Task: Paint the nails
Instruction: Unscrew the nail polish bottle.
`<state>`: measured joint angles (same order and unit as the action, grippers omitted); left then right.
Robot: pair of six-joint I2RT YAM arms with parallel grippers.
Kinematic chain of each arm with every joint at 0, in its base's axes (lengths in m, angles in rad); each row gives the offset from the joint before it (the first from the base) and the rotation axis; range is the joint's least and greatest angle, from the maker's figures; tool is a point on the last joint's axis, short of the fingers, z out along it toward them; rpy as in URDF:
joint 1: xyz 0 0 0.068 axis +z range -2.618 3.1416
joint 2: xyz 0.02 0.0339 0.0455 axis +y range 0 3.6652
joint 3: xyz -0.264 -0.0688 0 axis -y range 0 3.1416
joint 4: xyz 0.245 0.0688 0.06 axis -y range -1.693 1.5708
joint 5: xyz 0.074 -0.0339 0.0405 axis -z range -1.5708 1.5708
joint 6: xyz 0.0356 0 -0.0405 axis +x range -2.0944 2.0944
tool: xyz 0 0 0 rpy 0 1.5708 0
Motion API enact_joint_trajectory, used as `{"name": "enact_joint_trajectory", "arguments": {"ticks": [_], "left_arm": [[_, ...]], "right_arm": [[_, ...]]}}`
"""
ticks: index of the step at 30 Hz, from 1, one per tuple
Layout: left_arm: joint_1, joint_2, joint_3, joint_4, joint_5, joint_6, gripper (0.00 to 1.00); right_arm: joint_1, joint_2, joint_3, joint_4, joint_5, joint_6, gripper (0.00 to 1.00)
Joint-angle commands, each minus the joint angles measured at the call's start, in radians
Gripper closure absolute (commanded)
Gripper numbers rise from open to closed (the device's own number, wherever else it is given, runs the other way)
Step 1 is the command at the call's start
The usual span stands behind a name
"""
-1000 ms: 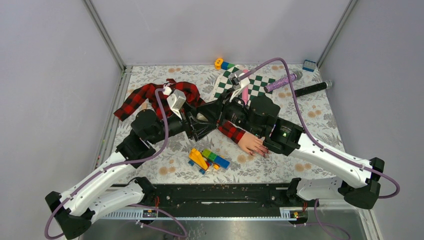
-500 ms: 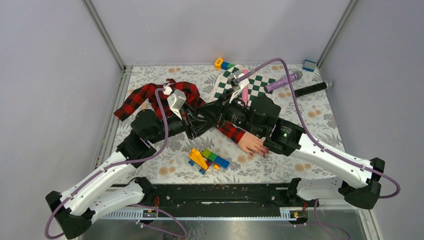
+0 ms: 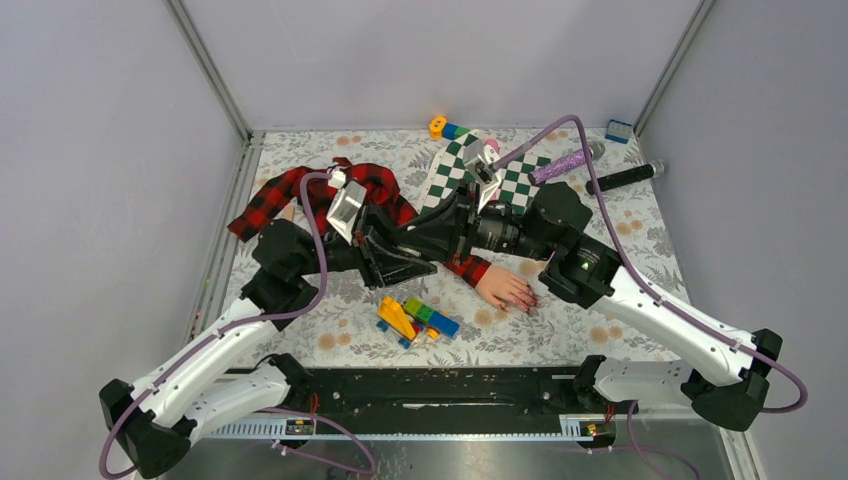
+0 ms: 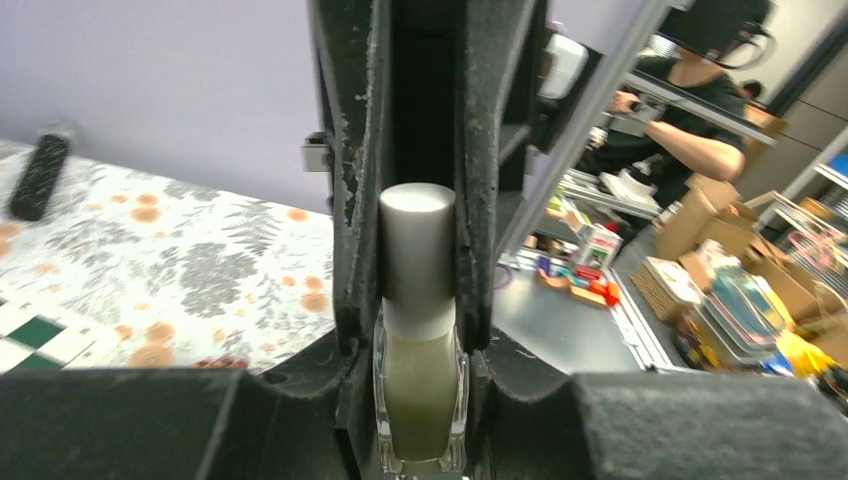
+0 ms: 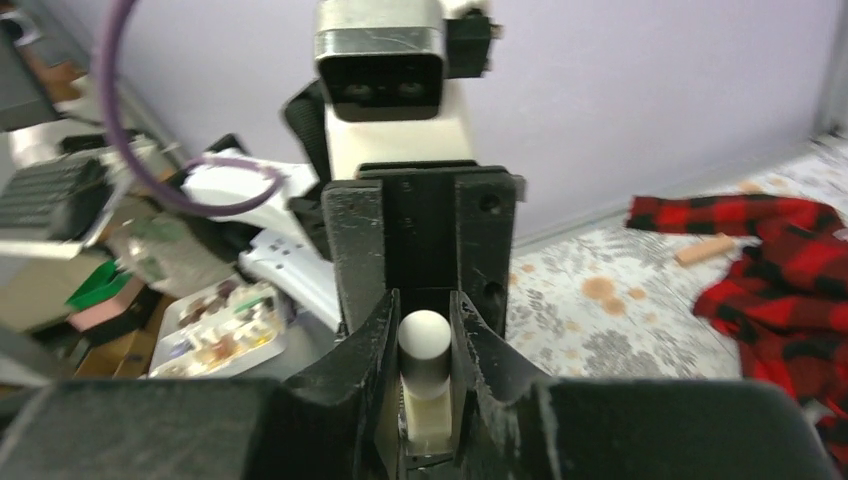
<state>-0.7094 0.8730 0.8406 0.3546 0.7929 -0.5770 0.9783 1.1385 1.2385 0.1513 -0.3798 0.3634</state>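
The nails (image 3: 524, 302), small and dark red, tip the fingers of a pale pink mannequin hand (image 3: 503, 287) lying palm-down on the floral table (image 3: 640, 240), right of centre. Its red-black plaid sleeve (image 3: 462, 264) runs up and to the left, passing under the two arms where they meet.

Just above that sleeve, the left gripper (image 4: 418, 385) and right gripper (image 5: 427, 350) face each other nose to nose over a small pale bottle (image 4: 420, 395). In the left wrist view, the left gripper's fingers are drawn in tight on the bottle's glass body. Two black fingers (image 4: 350, 150) coming in from the far side pinch its silver-grey cap (image 4: 417, 250). In the right wrist view, the right gripper's fingers are closed narrowly on a rounded white piece. This appears to be that same cap, though the angle leaves some doubt. Bottle and grippers are held above the table, apart from the mannequin hand. No brush can be made out in any view.

A heap of coloured toy bricks (image 3: 415, 318) lies near the mannequin hand, on its left. A loose plaid shirt (image 3: 290, 195) is spread at the far left, behind the left arm. A green-and-white checkered cloth (image 3: 515, 172) lies at the far side behind the right arm. A purple handle (image 3: 560, 163) and a black cylinder (image 3: 622, 178) lie beyond it, toward the far right corner.
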Motion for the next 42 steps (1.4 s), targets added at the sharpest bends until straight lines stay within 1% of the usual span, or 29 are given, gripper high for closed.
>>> {"name": "enact_joint_trajectory", "arguments": {"ticks": [1,5,11,14,16,19,22,24,32,36,37,38,39,42], "left_arm": [[0.019,0.019,0.029,0.261,0.193,-0.143,1.00],[0.019,0.065,0.039,0.455,0.298,-0.301,1.00],[0.016,0.146,0.066,0.740,0.365,-0.514,1.00],[0.014,0.191,0.092,0.854,0.388,-0.611,1.00],[0.007,0.221,0.109,0.926,0.401,-0.670,1.00],[0.000,0.260,0.134,1.001,0.415,-0.738,1.00],[-0.002,0.277,0.144,1.006,0.416,-0.746,1.00],[-0.003,0.285,0.147,0.996,0.420,-0.743,1.00],[-0.004,0.304,0.164,0.928,0.430,-0.693,1.00],[-0.005,0.317,0.169,0.919,0.428,-0.683,1.00],[-0.005,0.315,0.169,0.892,0.426,-0.667,1.00],[-0.005,0.311,0.166,0.860,0.422,-0.638,1.00],[-0.003,0.304,0.165,0.812,0.417,-0.602,1.00],[0.003,0.267,0.161,0.596,0.390,-0.428,1.00]], "right_arm": [[-0.014,-0.051,0.017,0.195,-0.377,0.052,1.00],[-0.017,-0.027,0.032,0.349,-0.541,0.135,1.00],[-0.016,0.050,0.118,0.578,-0.785,0.320,1.00],[-0.017,0.099,0.165,0.724,-0.866,0.456,1.00],[-0.017,0.136,0.199,0.859,-0.917,0.560,1.00],[-0.016,0.193,0.254,1.057,-0.974,0.774,1.00],[-0.016,0.240,0.308,1.190,-1.007,0.913,1.00],[-0.017,0.259,0.323,1.228,-1.029,0.956,1.00],[-0.013,0.246,0.325,1.232,-1.120,0.964,1.00],[-0.015,0.244,0.332,1.220,-1.144,0.970,1.00],[-0.021,0.244,0.334,1.210,-1.136,0.972,1.00],[-0.032,0.243,0.333,1.208,-1.115,0.976,0.96],[-0.046,0.241,0.328,1.206,-1.091,0.981,0.83],[-0.122,0.217,0.280,1.198,-0.997,0.980,0.25]]}}
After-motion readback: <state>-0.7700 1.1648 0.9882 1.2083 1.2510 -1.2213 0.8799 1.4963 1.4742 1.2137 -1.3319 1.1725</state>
